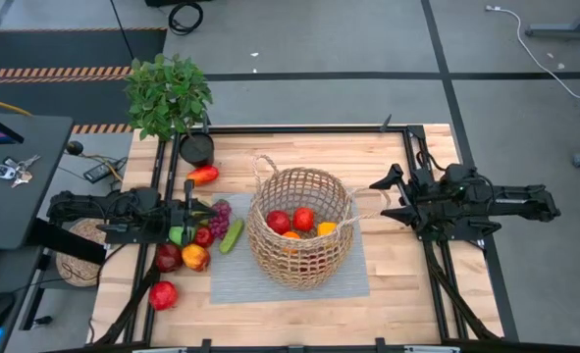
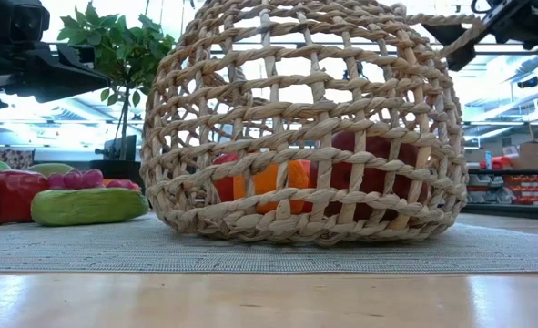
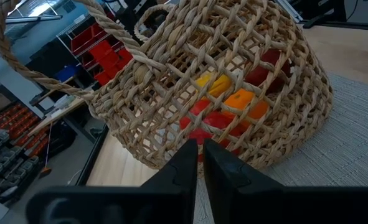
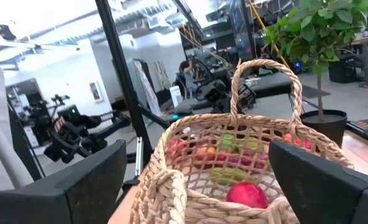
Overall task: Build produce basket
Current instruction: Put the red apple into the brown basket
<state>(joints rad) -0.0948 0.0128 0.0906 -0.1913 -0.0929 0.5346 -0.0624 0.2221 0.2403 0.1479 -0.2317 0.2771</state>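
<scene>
From above, the basket (image 1: 300, 226) stands on a grey mat (image 1: 353, 279) mid-tabletop holding some produce (image 1: 303, 220), with more produce lying by the left edge under the left gripper (image 1: 193, 213). The left wrist view shows those fingers (image 3: 185, 167) pressed together on nothing. The right wrist view shows the right gripper (image 4: 196, 177) spread wide, facing the basket's handle (image 4: 266, 84).

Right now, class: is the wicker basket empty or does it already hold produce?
Partly filled. The basket holds red apples and an orange; more fruit still lies outside beside the left gripper.
</scene>
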